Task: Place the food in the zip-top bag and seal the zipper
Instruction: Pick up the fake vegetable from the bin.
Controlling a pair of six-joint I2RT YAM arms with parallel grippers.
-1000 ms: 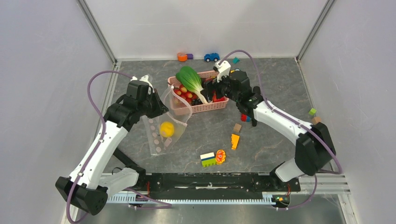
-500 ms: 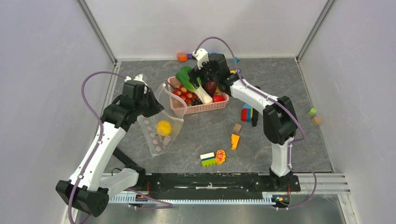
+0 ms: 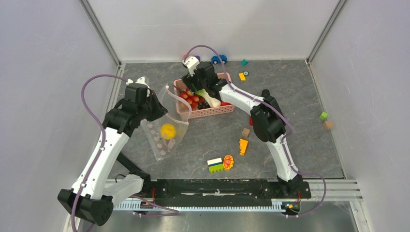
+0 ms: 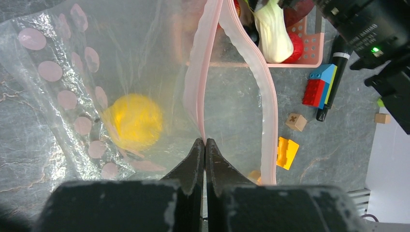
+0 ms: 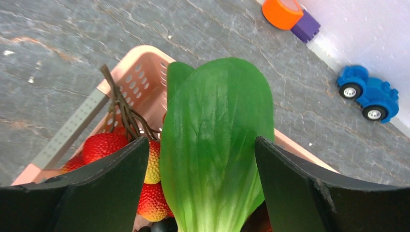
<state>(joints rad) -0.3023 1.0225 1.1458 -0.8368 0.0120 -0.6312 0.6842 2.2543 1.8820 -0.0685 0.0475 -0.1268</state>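
Observation:
My left gripper [image 3: 155, 107] is shut on the near lip of the pink zipper [image 4: 200, 87] and holds the clear zip-top bag [image 3: 162, 140] open; the far lip [image 4: 268, 106] bows away. A yellow citrus [image 3: 168, 131] lies inside the bag and also shows in the left wrist view [image 4: 133, 121]. My right gripper [image 3: 196, 83] is open over the pink basket [image 3: 212, 112]. Its fingers straddle the green bok choy leaf [image 5: 217, 145] with a gap on the left only. Red strawberries [image 5: 104, 145] and dark berries lie beside the leaf. The bok choy's white stem [image 3: 212, 99] points right.
On the grey table lie an orange wedge [image 3: 243, 146], a green-white-yellow block [image 3: 215, 165], a tan cube [image 3: 245, 131], a blue toy car [image 3: 219, 59] and small cubes [image 3: 324, 116] at the right. A red-blue block [image 4: 319, 86] and a black marker [image 4: 333, 72] lie beside the basket.
My right arm has swung left across the basket, from its right side to over the bok choy leaf. My left gripper has kept hold of the bag's lip and drifted slightly left.

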